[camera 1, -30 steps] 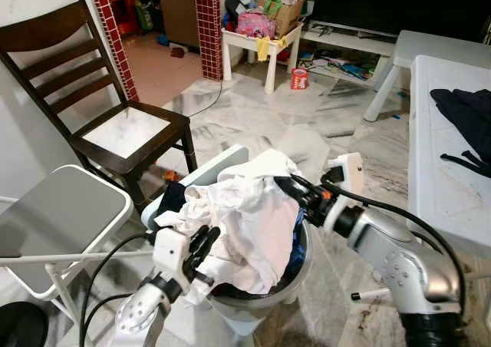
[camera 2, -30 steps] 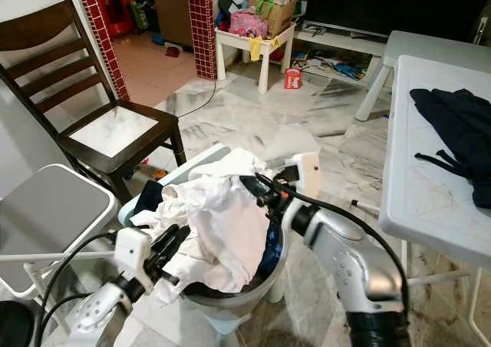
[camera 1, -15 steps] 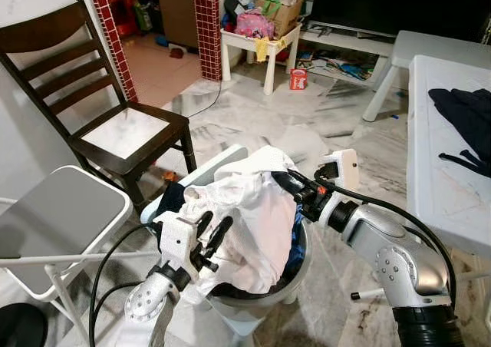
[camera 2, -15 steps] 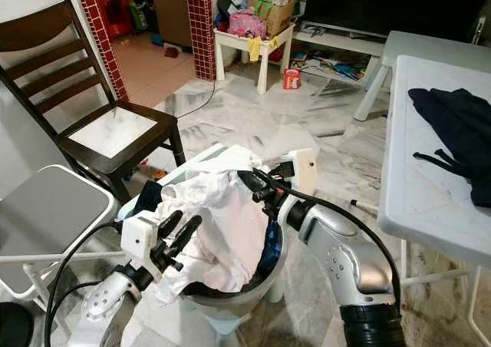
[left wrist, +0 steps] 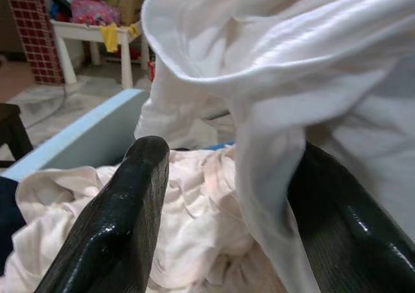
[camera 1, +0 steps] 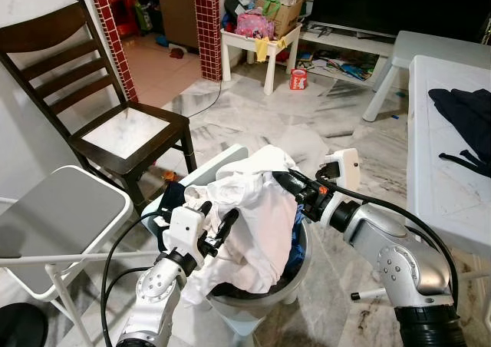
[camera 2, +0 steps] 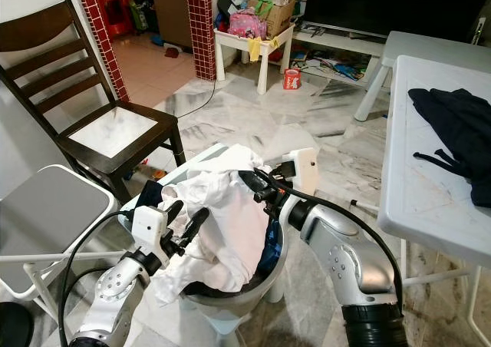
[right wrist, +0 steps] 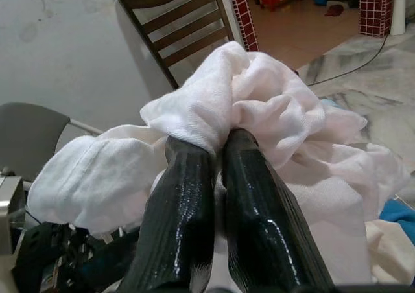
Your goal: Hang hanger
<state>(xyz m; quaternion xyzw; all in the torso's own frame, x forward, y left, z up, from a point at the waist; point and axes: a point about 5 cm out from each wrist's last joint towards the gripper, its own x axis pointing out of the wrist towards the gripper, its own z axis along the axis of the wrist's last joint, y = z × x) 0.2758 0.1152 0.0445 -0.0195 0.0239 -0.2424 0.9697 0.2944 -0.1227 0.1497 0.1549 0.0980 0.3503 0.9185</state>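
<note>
Right gripper (camera 1: pixel 278 176): pinched on the white shirt (camera 1: pixel 257 209), at 12 o'clock over the basket (camera 1: pixel 295 274).
Left gripper (camera 1: pixel 219 220): wide, straddling a fold.
Hanger: not seen — task's thing unlocated.
Advice: close left on cloth, then spread — slowly.

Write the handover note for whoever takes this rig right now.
Right gripper: shut on the white garment, pinching a bunch of it over the laundry basket.
Left gripper: open, fingers straddling a fold of the same garment, not closed.
Done: garment partly lifted from the basket.
Left: close the left grip, pull the garment free, hang it. No hanger in view.
</note>
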